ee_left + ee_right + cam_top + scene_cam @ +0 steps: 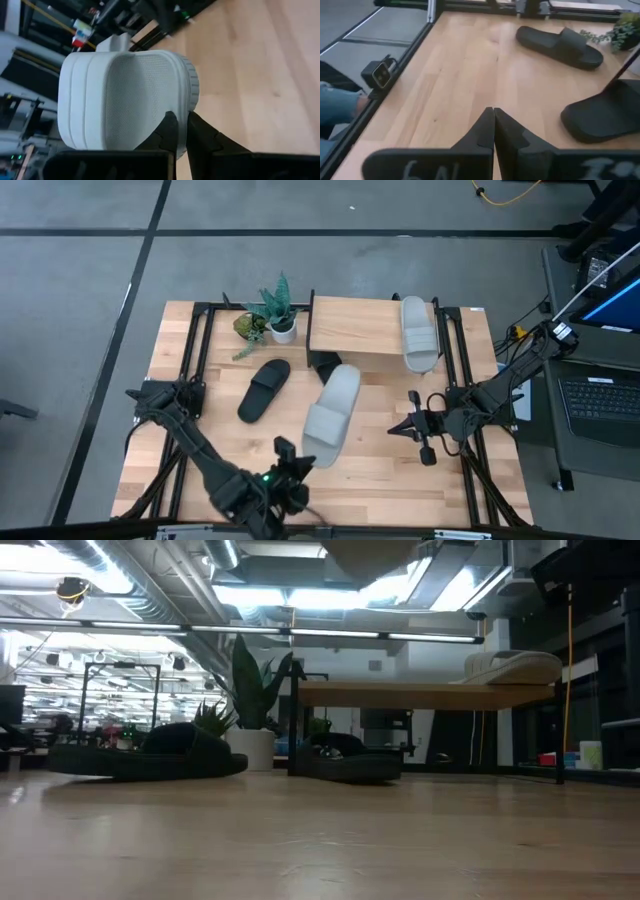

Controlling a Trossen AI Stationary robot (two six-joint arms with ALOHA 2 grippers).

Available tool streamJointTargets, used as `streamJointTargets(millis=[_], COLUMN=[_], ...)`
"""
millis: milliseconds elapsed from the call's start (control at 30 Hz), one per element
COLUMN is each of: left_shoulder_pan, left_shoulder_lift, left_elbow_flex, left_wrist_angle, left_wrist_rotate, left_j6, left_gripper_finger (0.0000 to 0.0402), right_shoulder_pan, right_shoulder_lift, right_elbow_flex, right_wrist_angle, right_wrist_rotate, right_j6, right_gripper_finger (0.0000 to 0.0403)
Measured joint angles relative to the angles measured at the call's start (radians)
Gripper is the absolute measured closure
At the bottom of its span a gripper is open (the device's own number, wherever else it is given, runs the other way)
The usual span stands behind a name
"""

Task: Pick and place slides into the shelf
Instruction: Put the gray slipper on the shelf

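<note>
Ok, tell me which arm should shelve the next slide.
Left. The left claw is shut on a light grey slide, held off the table. The right claw is shut and empty, near the shelf.

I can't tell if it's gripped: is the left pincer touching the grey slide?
Touching. The left wrist view shows the left pincer shut on the grey slide, its edge pinched between the fingers.

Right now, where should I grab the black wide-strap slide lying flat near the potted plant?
I'd pinch the black slide across its flat heel end, from above: it lies sole-down, raised strap toward the green potted plant, heel end unobstructed.
</note>
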Motion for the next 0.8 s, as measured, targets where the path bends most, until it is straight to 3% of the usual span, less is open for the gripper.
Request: streamJointTargets(millis=[200,433,800], left_shoulder_pan=[0.095,0.219,0.418], left_shoulder_lift=[0.0,0.0,0.0], left_elbow_flex=[0.005,0.005,0.005], left_wrist_angle=[-0.001,0.017,0.336], left_wrist_rotate=[0.014,0.105,0.23], left_j6=[0.07,0.174,0.549], left_gripper_finger=[0.039,0.039,0.039], right_shoulder_pan=[0.063,0.129,0.152], right_shoulder_lift=[-0.033,-0.222,-0.419], right_elbow_flex=[0.0,0.0,0.0], right_wrist_angle=[-0.013,-0.174,-0.434], right_wrist_rotate=[0.017,0.181,0.209], right_j6=[-0.084,-0.041,0.023], right_gripper_finger=[0.0399,0.0399,0.0399])
